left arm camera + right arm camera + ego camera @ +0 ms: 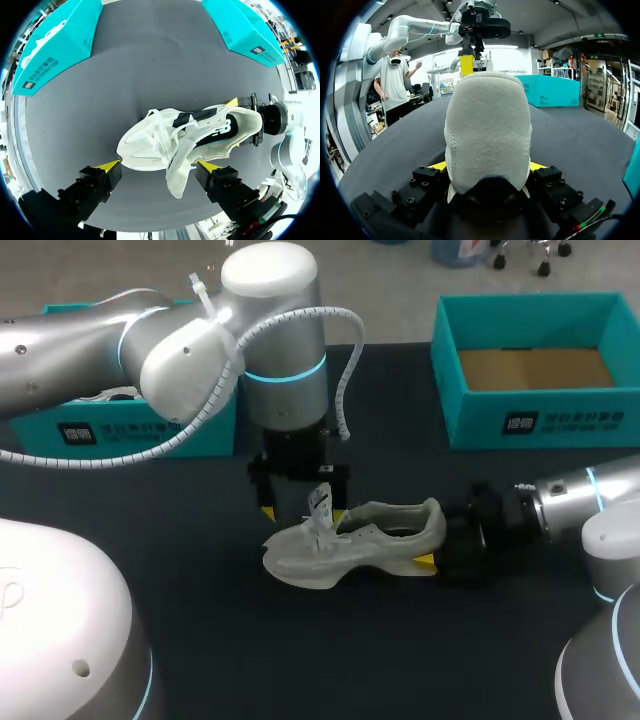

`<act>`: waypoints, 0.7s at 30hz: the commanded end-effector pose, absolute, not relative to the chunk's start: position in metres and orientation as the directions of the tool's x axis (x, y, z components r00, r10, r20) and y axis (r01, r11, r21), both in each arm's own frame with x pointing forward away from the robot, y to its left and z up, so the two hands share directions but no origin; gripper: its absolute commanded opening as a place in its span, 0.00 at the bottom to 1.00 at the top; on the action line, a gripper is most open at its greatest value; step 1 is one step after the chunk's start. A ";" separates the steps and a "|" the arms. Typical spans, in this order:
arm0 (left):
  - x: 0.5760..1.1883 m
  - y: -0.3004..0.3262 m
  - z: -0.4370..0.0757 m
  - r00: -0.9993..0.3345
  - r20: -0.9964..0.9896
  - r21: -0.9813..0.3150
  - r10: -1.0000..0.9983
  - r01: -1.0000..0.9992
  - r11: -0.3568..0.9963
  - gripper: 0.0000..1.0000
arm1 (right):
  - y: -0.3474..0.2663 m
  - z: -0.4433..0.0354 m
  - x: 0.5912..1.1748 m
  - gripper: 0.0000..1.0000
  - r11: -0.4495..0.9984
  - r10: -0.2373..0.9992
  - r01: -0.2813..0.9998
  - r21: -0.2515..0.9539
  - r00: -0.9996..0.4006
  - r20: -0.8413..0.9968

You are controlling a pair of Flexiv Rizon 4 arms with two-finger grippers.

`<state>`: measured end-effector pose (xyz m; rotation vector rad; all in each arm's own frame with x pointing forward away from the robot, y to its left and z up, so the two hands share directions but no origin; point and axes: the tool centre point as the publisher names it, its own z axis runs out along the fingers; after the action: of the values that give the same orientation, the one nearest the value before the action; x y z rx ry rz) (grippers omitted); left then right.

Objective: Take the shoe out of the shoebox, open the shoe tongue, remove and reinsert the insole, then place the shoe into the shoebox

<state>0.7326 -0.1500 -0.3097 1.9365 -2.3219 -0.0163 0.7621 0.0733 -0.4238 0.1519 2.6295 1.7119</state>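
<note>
A white sneaker [355, 540] lies on its sole on the dark table, toe toward my left arm. My right gripper [440, 552] is shut on its heel, with one finger on each side of the heel [487, 140]. My left gripper [305, 508] hangs just above the laces and tongue, open, its fingers [107, 166] wide apart. The lifted tongue [177, 172] sticks up between them without being pinched. The sneaker's dark insole [192, 120] shows inside the opening. In the left wrist view my right gripper [248, 121] is at the heel.
An open teal shoebox [535, 425] with a brown bottom stands at the back right. A second teal box [140, 430] at the back left, behind my left arm, holds another white shoe [42, 42].
</note>
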 end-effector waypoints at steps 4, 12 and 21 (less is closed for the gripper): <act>0.731 -0.160 -0.282 -0.969 -0.004 -0.013 -0.249 -0.249 0.968 1.00 | 0.077 -0.429 0.763 0.00 0.402 0.081 0.081 0.912 -0.995 0.053; 0.731 -0.160 -0.282 -0.969 -0.004 -0.013 -0.249 -0.249 0.968 1.00 | 0.077 -0.429 0.763 0.00 0.402 0.081 0.081 0.912 -0.995 0.053; 0.742 -0.169 -0.264 -0.975 -0.049 -0.047 -0.217 -0.215 0.976 1.00 | 0.077 -0.429 0.763 0.00 0.402 0.081 0.081 0.912 -0.995 0.053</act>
<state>0.7414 -0.1654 -0.2741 1.0162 -2.9267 0.0091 0.7621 0.0733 -0.4238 0.1519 2.6295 1.7120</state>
